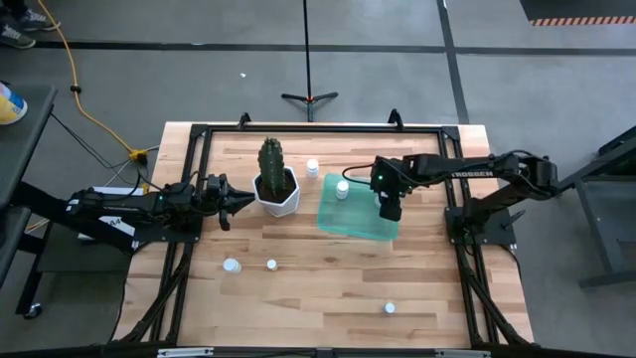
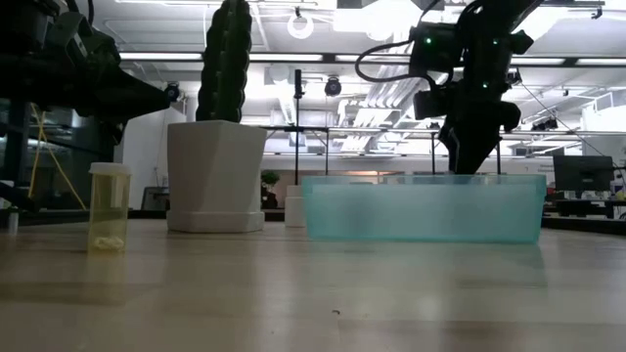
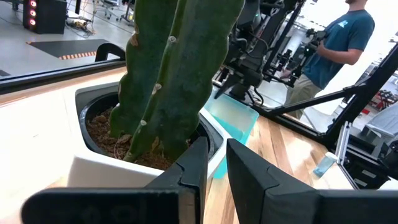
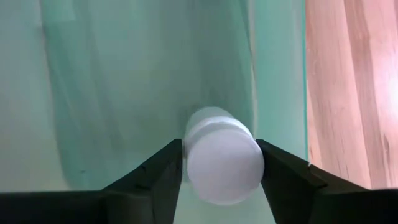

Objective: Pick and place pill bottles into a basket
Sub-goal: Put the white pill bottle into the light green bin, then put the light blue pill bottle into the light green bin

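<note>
My right gripper (image 1: 388, 209) points down into the teal basket (image 1: 353, 227) near its right end, with a small white pill bottle (image 4: 222, 165) between its fingers. Another bottle (image 1: 342, 187) stands in the basket's far left corner. One bottle (image 1: 312, 167) stands on the table beside the cactus pot (image 1: 278, 194). Three more stand on the near half of the table: two to the left (image 1: 232, 266) (image 1: 271, 265) and one to the right (image 1: 390, 308). My left gripper (image 1: 224, 199) waits level at the left of the pot, a narrow gap between its fingers (image 3: 199, 168). My right gripper has the pill bottle's round side (image 4: 189, 163) between its two fingers (image 4: 163, 171), one finger on each side. The fingers come from above, steeply downward, and the bottle's end faces the wrist camera. The bottle is over the basket's floor; whether it rests there does not show.
The white faceted pot with the tall cactus (image 2: 227, 59) stands just left of the basket (image 2: 421, 210), close in front of my left gripper. A dark frame rims the table (image 1: 298, 127). A person (image 3: 339, 37) stands beyond the table's right side. Bare wood lies along the near edge.
</note>
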Tool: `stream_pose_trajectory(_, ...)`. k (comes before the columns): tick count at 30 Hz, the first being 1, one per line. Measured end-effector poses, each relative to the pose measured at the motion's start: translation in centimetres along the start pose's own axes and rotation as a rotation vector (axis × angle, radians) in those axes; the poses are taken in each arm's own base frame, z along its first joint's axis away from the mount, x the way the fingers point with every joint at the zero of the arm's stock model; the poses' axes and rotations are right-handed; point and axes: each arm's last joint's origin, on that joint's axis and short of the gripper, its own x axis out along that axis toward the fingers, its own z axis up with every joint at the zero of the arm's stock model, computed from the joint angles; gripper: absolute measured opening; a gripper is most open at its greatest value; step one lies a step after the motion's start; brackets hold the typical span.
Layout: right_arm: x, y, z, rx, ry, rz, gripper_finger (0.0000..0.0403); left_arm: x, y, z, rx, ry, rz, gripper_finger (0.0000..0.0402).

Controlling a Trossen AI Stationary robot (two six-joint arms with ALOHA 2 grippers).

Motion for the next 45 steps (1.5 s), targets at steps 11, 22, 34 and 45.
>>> stream_pose_trajectory(11,-1.1,-0.3,1.3,0.038,-0.06,-0.087,0.0271,0.0,0.0,0.0,0.0,0.0,0.0,0.0097)
stream_pose_trajectory(22,-8.1,1.5,4.8,0.076,-0.416,0.063,0.0267,0.0,0.0,0.0,0.0,0.0,0.0,0.0097)
stream_pose_trajectory(34,-10.6,14.3,1.1,-0.193,-0.426,0.321,0.0258,0.0,0.0,0.0,0.0,0.0,0.0,0.0097)
stream_pose_trajectory(45,-10.5,21.4,-3.4,-0.374,-0.351,0.426,0.0259,0.0,0.0,0.0,0.0,0.0,0.0,0.0097)
